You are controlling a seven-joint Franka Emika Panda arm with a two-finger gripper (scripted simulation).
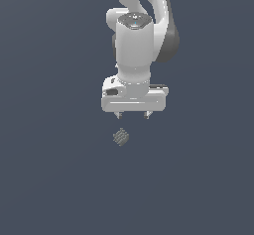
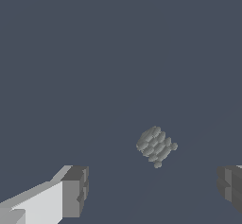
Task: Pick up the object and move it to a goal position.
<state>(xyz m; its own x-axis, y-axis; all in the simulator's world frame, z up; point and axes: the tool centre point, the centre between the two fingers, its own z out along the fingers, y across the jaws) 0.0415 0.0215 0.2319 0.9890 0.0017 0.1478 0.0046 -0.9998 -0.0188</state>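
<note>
The object (image 1: 120, 137) is a tiny dull-grey ribbed lump lying on the dark slate surface. My white gripper (image 1: 133, 115) hangs just above it, a little toward the exterior view's right, with its two short fingertips spread wide and nothing between them. In the wrist view the object (image 2: 156, 146) shows between and beyond the two grey finger pads (image 2: 75, 190), closer to the other pad (image 2: 230, 186), and touches neither.
The white arm (image 1: 141, 35) rises straight up from the gripper to the top edge of the exterior view. Only the plain dark surface (image 1: 49, 179) surrounds the object on every side.
</note>
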